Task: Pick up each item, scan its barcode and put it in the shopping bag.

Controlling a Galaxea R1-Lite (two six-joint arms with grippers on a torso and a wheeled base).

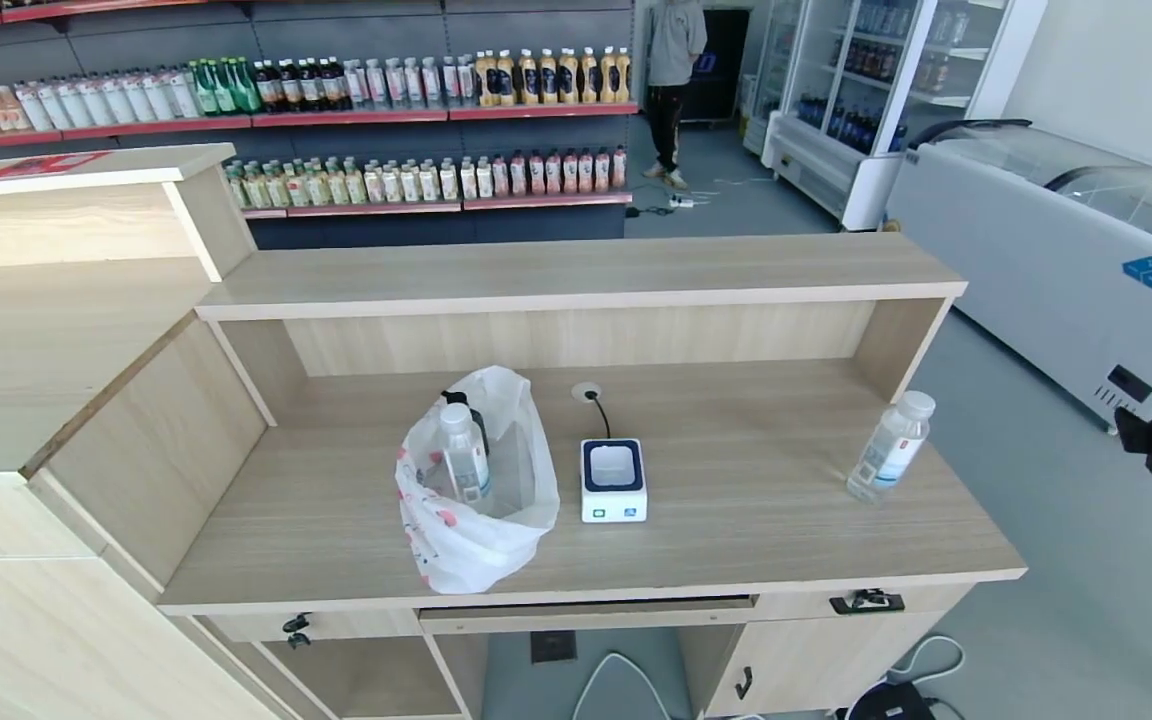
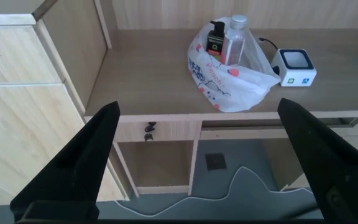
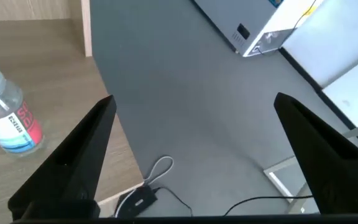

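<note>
One wooden table [image 1: 736,430] carries all we need. Left of its middle sits the white plastic shopping bag [image 1: 476,530], its mouth open upward, with a clear water bottle [image 1: 463,455] and a dark bottle [image 2: 213,40] standing inside. Just beside the bag on the right is the small white barcode scanner [image 1: 614,480], window facing up, its cable running to a port farther back. Well apart from it, at the table's right end, the last water bottle [image 1: 889,447] stands upright and unbagged.

We judge the task mostly done: two items are bagged and one is left to pick up. The right gripper [image 3: 194,98] hangs off the table's right end above the floor, its jaws spread wide and holding nothing, with that bottle near. The left gripper [image 2: 199,104] is on the near side of the table facing the bag, jaws likewise wide and empty.

The next move calls for the right arm to come in over the table, close around the bottle's body, then turn the label toward the scanner window.

That label is white with red and blue print and a dark patch that may be the barcode; we cannot make out the writing.
</note>
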